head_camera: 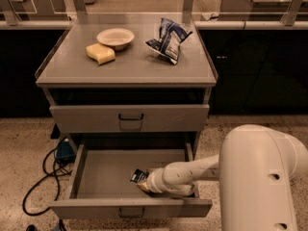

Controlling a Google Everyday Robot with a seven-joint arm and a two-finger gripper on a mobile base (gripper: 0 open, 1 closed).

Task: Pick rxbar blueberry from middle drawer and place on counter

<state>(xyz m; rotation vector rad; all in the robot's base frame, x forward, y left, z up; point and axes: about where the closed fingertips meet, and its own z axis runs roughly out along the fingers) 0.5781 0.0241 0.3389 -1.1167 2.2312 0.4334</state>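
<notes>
The middle drawer (96,177) is pulled open below the counter (130,66). The rxbar blueberry (138,176), a small dark navy wrapper with white print, lies on the drawer floor near the middle. My gripper (144,184) reaches into the drawer from the right, at the end of the white arm, and sits right against the bar's near end. The wrist covers the fingers and part of the bar.
On the counter stand a white bowl (115,36), a yellow sponge (100,53) and a blue-and-white chip bag (168,40). The top drawer (130,118) is shut. A black cable and blue plug (62,150) lie on the floor at the left. My white arm housing (262,177) fills the lower right.
</notes>
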